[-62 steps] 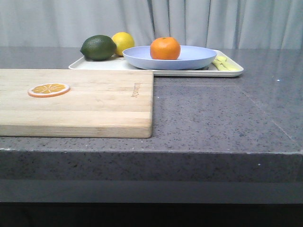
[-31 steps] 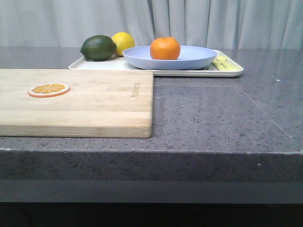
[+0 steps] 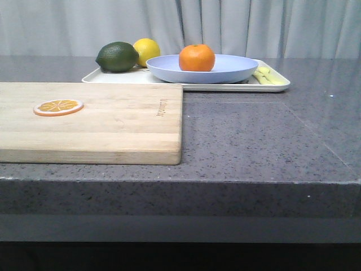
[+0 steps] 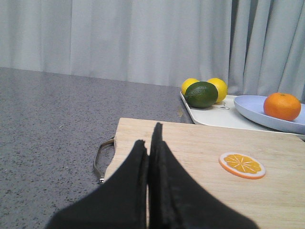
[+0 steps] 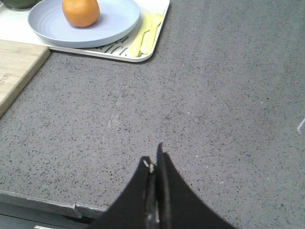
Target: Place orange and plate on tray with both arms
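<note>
On the tray (image 3: 271, 86) sits the plate (image 3: 225, 72) bearing the orange (image 3: 197, 57); both grippers (image 4: 150, 148) (image 5: 155, 164) seemingly clenched, empty.

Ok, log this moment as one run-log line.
orange: in plate | plate: on tray | left gripper: shut, empty | right gripper: shut, empty | task: looks complete

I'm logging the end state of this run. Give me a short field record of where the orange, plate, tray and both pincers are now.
orange: sitting on the plate
plate: resting on the tray
tray: on the counter, behind the cutting board
also on tray: lime, lemon
left pincer: shut, empty, over the cutting board
right pincer: shut, empty, over bare counter
task state: looks complete
</note>
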Available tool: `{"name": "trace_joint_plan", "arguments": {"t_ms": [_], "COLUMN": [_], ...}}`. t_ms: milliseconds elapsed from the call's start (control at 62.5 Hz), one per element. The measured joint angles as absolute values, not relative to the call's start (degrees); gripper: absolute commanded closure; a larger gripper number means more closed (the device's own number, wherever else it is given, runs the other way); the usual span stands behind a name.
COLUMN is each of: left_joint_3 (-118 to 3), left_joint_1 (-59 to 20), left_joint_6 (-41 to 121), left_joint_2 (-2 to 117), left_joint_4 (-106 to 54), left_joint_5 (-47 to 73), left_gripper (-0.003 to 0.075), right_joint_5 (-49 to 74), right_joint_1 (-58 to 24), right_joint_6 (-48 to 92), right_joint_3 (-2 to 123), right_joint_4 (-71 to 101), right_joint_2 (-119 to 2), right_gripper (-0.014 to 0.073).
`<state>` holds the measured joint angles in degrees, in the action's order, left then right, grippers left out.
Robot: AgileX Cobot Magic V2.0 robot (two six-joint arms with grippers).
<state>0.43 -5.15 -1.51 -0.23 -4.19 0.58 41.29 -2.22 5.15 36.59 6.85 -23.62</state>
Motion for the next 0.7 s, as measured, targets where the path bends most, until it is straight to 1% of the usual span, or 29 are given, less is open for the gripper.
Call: {"name": "trace_joint_plan", "arguments": {"t_ms": [272,432,705], "left_joint_3": [0.4,0.4,0.4], "left_joint_1": [-5.1,-5.1,-5.1], "left_joint_6": [-1.5,-1.5,-1.5], "left_joint_2": [-0.2,-0.2,-0.2], "left_joint_4": [-4.2,-4.2,-4.2], "left_joint_5": [0.6,0.7,0.7], "left_gripper": [0.074,0.074,0.074], "right_joint_5": [39.6,28.9,10.9], "right_joint_1": [-2.2,-2.2,-2.2], "right_joint_6": [5.2,5.2,5.2], "right_joint_3": [35.9,29.4,13.2], "right_joint_4": [5.5,1.5,0.0], "right_joint_2": [-23.6,-20.1,-8.2], "right_gripper": [0.0661,0.0661,0.0661]}}
